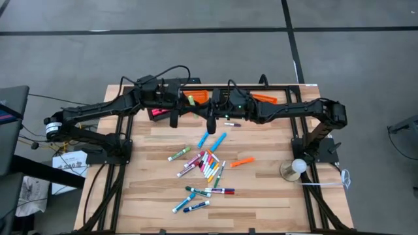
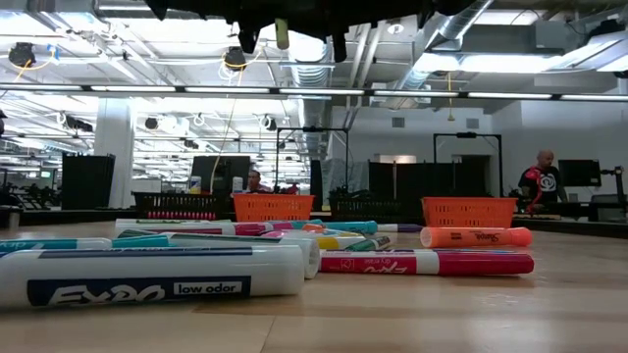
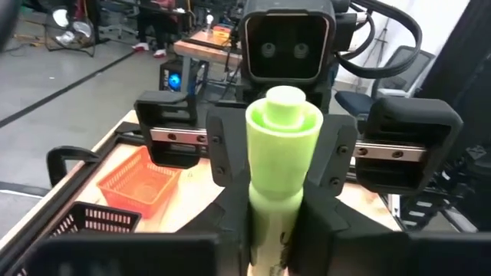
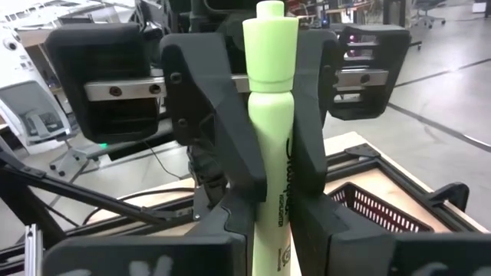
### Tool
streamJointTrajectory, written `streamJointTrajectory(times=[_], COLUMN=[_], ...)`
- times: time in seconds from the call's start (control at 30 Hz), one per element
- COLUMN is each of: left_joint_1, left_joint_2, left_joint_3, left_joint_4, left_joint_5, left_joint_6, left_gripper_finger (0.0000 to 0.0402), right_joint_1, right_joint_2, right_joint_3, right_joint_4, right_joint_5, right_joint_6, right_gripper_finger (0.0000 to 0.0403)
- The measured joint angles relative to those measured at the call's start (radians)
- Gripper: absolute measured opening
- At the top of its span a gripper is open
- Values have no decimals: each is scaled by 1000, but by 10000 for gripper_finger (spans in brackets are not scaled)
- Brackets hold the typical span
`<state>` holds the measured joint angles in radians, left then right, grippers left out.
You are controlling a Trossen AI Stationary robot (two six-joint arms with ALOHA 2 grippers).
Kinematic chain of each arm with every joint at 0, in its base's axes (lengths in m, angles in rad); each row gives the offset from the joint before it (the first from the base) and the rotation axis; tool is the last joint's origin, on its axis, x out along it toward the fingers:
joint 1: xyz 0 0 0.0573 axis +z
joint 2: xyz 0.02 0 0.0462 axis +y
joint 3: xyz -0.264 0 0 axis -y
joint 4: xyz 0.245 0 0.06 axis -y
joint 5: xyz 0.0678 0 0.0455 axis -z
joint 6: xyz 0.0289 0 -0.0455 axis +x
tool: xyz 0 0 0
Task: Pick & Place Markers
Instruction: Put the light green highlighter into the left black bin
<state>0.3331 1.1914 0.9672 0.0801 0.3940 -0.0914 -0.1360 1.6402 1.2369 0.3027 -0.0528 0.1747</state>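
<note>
A light-green marker (image 1: pixel 189 99) stands upright high above the table's far part, between my two grippers, which face each other level. My left gripper (image 3: pixel 278 244) comes from the table's left and my right gripper (image 4: pixel 270 226) from the right; both are shut on this marker. Its capped top end (image 4: pixel 269 34) sticks up above the fingers, and its lower end (image 2: pixel 282 34) shows under the arms in the low view. Several other markers (image 1: pixel 206 163) lie loose on the wooden table's middle. My left gripper pinches the green marker's barrel (image 4: pixel 268 115) below the capped top, one finger (image 4: pixel 219 130) on each side. The fingers come level from the table's left and lie across the upright marker, which is clear of the table. My right gripper pinches the same barrel (image 3: pixel 280 176) between its two fingers (image 3: pixel 226 157), level from the table's right and across the marker. Which gripper sits higher on the barrel I cannot tell.
An orange mesh basket (image 3: pixel 142 184) and a black one (image 4: pixel 376 207) stand at the table's far edge under the arms. An orange marker (image 1: pixel 241 161) lies apart at the right of the heap. A white ball on a round base (image 1: pixel 297 166) stands near the right edge.
</note>
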Motion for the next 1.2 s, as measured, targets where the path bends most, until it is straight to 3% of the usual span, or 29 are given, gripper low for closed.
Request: streamJointTrajectory(times=[0.3, 0.57, 0.7, 0.93, 1.2], left_joint_1=[2, 21, 61, 142, 223], left_joint_2=[-5, -7, -25, -114, -172], left_joint_3=[0, 0, 0, 0, 0], left_joint_4=[2, 3, -56, -345, -587], left_joint_5=[3, 6, 0, -182, -302], left_joint_6=[2, 9, 40, 138, 171], left_gripper_finger=[59, 59, 59, 59, 59], right_joint_1=[-1, -18, -33, -48, -68], right_joint_2=[0, -6, -26, -86, -126], right_joint_3=[0, 0, 0, 0, 0], right_joint_4=[0, -104, -196, -424, -593], right_joint_5=[-1, -47, -104, -105, -102], right_joint_6=[0, 69, 88, 80, 18], right_gripper_finger=[55, 203, 251, 263, 264])
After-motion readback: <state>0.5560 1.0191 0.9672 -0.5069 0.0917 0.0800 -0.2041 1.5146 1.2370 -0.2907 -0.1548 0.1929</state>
